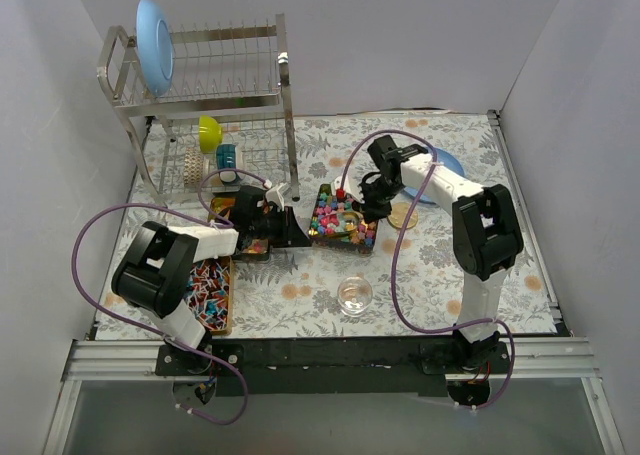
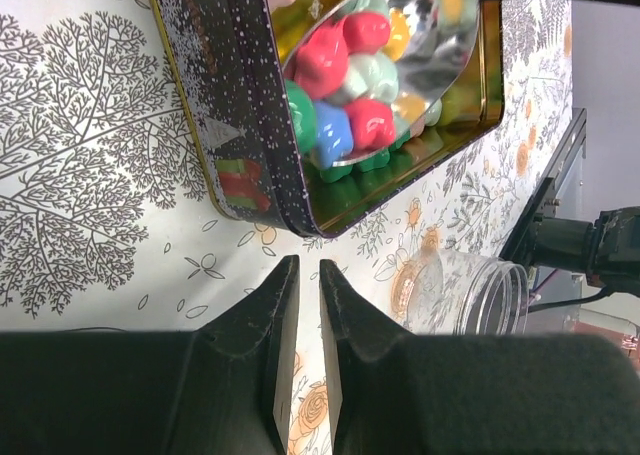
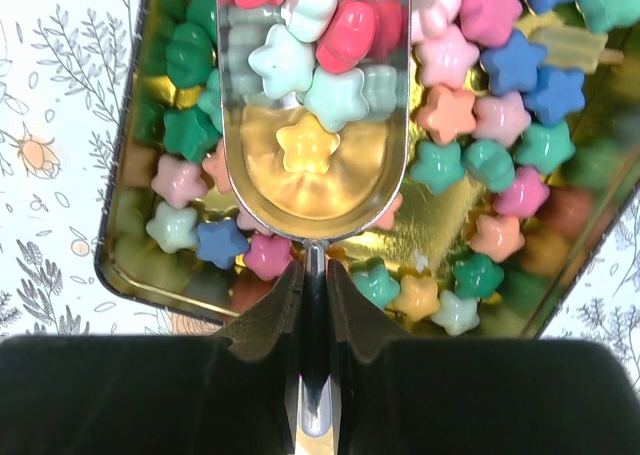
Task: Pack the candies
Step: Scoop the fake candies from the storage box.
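Though barely parted, right gripper (image 3: 312, 270) on scoop (image 3: 350, 190)

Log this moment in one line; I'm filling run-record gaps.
right hand shut on scoop | scoop holds candies over tin | left hand slightly open, empty, near tin
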Motion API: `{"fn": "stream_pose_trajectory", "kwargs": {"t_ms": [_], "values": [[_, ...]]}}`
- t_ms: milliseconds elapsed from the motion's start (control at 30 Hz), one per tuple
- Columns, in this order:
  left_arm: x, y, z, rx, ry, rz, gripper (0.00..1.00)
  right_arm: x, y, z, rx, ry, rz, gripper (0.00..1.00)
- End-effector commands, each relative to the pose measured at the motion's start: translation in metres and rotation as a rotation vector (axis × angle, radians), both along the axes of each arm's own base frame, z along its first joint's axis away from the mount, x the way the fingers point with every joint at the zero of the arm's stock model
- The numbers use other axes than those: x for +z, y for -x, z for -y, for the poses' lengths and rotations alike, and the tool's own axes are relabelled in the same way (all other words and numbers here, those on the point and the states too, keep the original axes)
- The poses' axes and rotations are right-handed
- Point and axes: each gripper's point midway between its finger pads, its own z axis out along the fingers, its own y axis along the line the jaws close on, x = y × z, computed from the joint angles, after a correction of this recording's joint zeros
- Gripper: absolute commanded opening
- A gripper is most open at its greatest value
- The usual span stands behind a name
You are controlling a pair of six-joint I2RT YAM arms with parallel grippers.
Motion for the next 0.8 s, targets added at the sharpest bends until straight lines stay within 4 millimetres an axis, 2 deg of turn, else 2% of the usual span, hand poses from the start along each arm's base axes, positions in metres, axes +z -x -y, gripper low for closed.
{"fn": "stream_pose_trajectory", "kwargs": {"t_ms": [0, 133, 233, 400, 533, 567, 600, 633, 667, 733, 767], "values": [[0.018, -0.001, 0.000, -0.025, 0.015, 0.057, 0.14, 0.022, -0.006, -0.003, -0.011, -0.065, 0.013, 0.01], [0.017, -0.001, 0.000, -0.031, 0.008, 0.060, 0.15, 0.019, -0.006, 0.004, -0.024, -0.073, 0.013, 0.01], [0.020, -0.001, 0.000, -0.050, 0.001, 0.071, 0.16, 0.024, -0.011, 0.006, -0.055, -0.111, 0.028, 0.01], [0.026, 0.001, -0.005, -0.092, -0.010, 0.087, 0.21, 0.058, -0.021, 0.006, -0.143, -0.258, 0.055, 0.01], [0.038, -0.004, -0.012, -0.101, -0.006, 0.128, 0.20, 0.075, -0.016, 0.010, -0.186, -0.326, 0.077, 0.01], [0.041, -0.007, -0.014, -0.103, -0.005, 0.138, 0.20, 0.087, -0.012, 0.011, -0.210, -0.350, 0.092, 0.01], [0.045, -0.010, -0.017, -0.094, -0.002, 0.150, 0.20, 0.081, -0.005, 0.015, -0.230, -0.357, 0.076, 0.01], [0.047, -0.012, -0.018, -0.092, 0.000, 0.160, 0.20, 0.088, -0.009, 0.014, -0.250, -0.390, 0.105, 0.01], [0.050, -0.014, -0.020, -0.091, 0.000, 0.175, 0.21, 0.100, -0.003, 0.016, -0.298, -0.421, 0.103, 0.01], [0.057, -0.018, -0.022, -0.086, -0.001, 0.205, 0.21, 0.087, 0.019, 0.020, -0.282, -0.388, 0.088, 0.01], [0.060, -0.019, -0.022, -0.088, -0.005, 0.226, 0.22, 0.094, 0.028, 0.024, -0.269, -0.384, 0.122, 0.01]]}}
